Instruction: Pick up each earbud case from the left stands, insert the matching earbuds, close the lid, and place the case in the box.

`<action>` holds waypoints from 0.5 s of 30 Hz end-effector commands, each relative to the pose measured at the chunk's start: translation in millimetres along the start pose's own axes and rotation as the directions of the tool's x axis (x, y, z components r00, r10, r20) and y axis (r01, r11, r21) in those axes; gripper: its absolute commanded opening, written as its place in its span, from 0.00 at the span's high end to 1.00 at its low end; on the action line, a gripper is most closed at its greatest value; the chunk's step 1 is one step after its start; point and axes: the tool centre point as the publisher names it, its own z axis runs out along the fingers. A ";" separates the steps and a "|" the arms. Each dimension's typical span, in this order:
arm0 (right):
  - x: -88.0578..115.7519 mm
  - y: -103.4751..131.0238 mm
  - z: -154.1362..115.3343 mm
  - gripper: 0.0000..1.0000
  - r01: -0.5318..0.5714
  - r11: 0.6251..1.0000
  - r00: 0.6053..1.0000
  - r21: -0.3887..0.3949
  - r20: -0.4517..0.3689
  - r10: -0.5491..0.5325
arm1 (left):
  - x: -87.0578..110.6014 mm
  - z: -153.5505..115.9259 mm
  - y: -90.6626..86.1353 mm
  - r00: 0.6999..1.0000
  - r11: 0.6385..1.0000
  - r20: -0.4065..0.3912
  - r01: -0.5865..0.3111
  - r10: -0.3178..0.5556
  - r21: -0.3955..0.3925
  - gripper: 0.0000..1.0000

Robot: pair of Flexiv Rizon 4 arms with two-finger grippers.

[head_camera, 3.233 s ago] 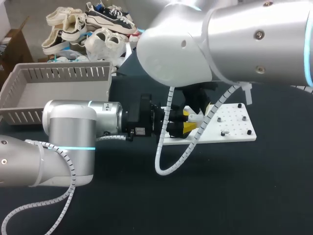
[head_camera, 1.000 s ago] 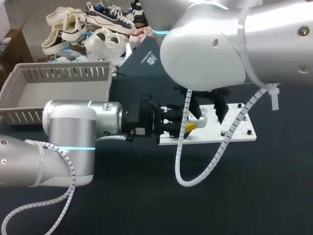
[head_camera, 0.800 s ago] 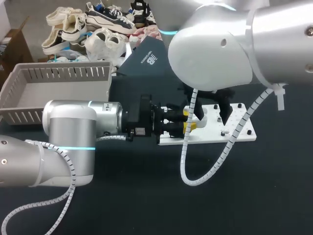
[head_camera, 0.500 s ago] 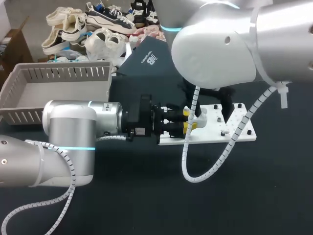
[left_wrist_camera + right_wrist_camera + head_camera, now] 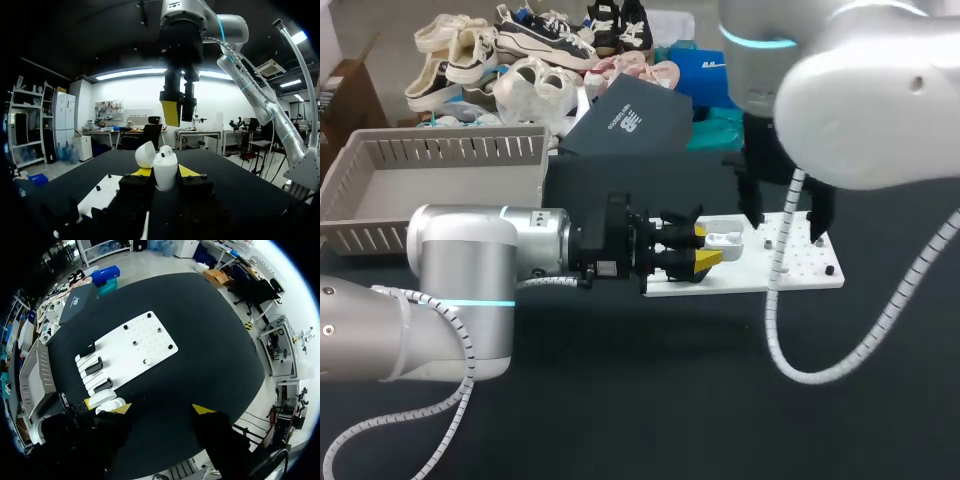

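small glossy white plastic earbud case [image 5: 165, 175], lid open, sits pinched in the left gripper [image 5: 704, 248] above the black tabletop [image 5: 620, 400]; it looks light and slick with a delicate hinge, so grip the body. right gripper [image 5: 162, 410] hangs wide, empty.

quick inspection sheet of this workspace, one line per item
surface: black table carrying a white peg board
job's things: white earbud case, lid open, upright between the left fingers; black stands at one end of the board; grey box at the table's far left
clutter: dark grey flat package at the table's far edge
grippers: left gripper shut on the case; right gripper open, holding nothing, above the board
cables: right arm's spiral cable hangs across the board; left arm's spiral cable loops beside its arm
surroundings: nothing seen reaching over the table
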 end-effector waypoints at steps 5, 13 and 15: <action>-12.2 -13.8 16.0 0.49 0.063 0.958 0.998 -0.280 -0.003 -0.067 | 0.2 0.2 -1.3 1.000 1.000 0.001 -0.002 0.002 -0.005 1.00; -8.3 -5.4 35.6 0.26 0.174 0.931 0.985 -0.321 0.047 -0.168 | 0.2 0.2 -1.3 1.000 1.000 0.001 -0.002 0.002 -0.005 1.00; -9.1 -5.7 40.1 0.32 0.186 0.925 0.982 -0.331 0.055 -0.178 | 0.2 0.2 -1.3 1.000 1.000 0.001 -0.002 0.002 -0.005 1.00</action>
